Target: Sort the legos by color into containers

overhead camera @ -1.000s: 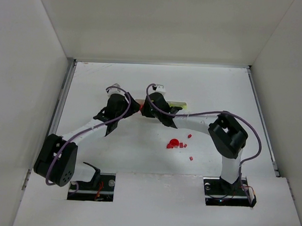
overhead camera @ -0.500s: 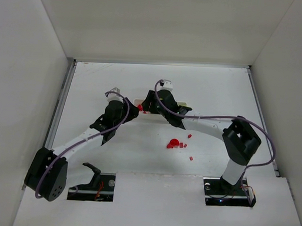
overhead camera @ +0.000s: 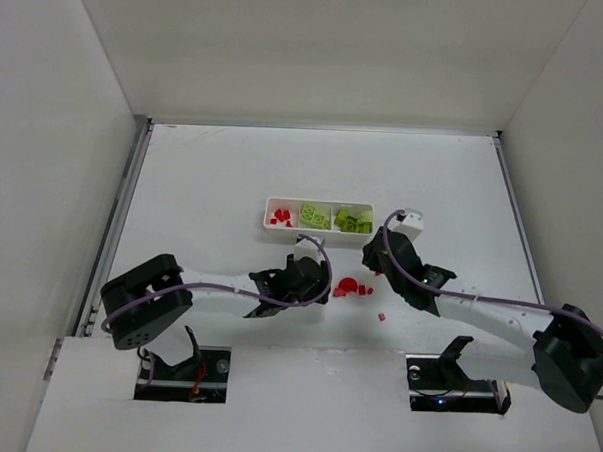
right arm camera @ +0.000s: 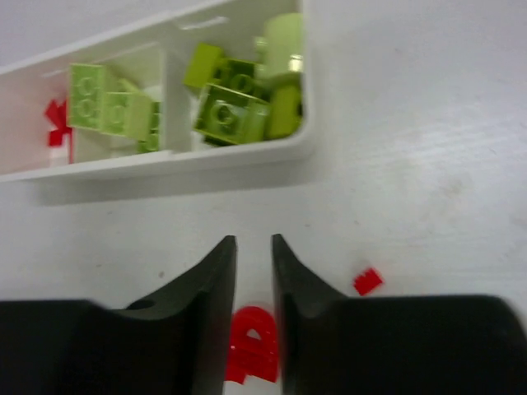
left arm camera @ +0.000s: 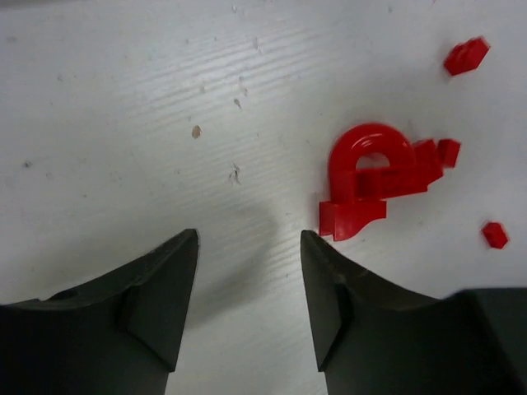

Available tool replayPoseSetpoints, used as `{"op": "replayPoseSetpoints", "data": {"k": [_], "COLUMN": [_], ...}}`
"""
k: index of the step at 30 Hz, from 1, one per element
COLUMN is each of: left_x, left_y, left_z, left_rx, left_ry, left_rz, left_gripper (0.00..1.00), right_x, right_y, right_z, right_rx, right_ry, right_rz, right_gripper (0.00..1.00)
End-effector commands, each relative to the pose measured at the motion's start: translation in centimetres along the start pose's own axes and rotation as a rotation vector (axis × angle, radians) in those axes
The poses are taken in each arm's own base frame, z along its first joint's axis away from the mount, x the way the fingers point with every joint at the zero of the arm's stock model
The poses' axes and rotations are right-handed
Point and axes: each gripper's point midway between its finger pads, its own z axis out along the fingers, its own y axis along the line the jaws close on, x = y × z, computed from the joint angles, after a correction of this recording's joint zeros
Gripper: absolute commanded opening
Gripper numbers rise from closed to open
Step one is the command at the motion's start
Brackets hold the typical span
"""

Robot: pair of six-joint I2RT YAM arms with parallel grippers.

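Note:
The white three-compartment tray (overhead camera: 266, 206) lies mid-table. Its left compartment holds red legos (overhead camera: 280, 217); the middle (overhead camera: 314, 218) and right (overhead camera: 354, 220) compartments hold lime-green legos. A pile of red legos with a rounder red piece (overhead camera: 347, 286) lies on the table nearer the arms. My left gripper (overhead camera: 324, 284) is open and empty, just left of the pile. In the left wrist view the gripper (left arm camera: 247, 240) has the rounder piece (left arm camera: 370, 156) beside its right fingertip. My right gripper (overhead camera: 370, 253) sits between pile and tray. In the right wrist view it (right arm camera: 253, 242) is narrowly open and empty, with the tray (right arm camera: 305, 148) ahead.
Tiny loose red legos lie near the pile (overhead camera: 378, 272) (overhead camera: 382, 316); in the left wrist view two show (left arm camera: 466, 56) (left arm camera: 495, 234), and one in the right wrist view (right arm camera: 368, 281). White walls enclose the table on the left, back and right.
Both arms have pulled back from the tray toward the near side, uncovering it. The left gripper now sits by the red pile; the right gripper hovers between pile and tray.

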Motion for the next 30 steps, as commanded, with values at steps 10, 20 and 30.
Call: {"op": "replayPoseSetpoints", "data": {"k": [10,20,30], "left_x": [-0.1,0.7,1.9], "left_y": [-6.6,-6.0,-4.1], "left_z": [1.2,3.1,2.6], "left_rx": [0.106,0.024,-0.047], "left_ry": [-0.035,-0.028,-0.003], "left_rz": [0.093,0.133,0.224], "left_gripper": [0.57,0.45,0.25], "right_x": [1.3,2.4,3.4], "right_y": [-7.7,-6.9,-6.2], "right_z": [-0.4,0.1,0.5], "right_rx": [0.255,0.237,0.239], "right_ry": [-0.011,0.048,0.076], "right_rz": [0.04,0.066,0.159], "right_gripper": [0.58,0.52,0.53]}}
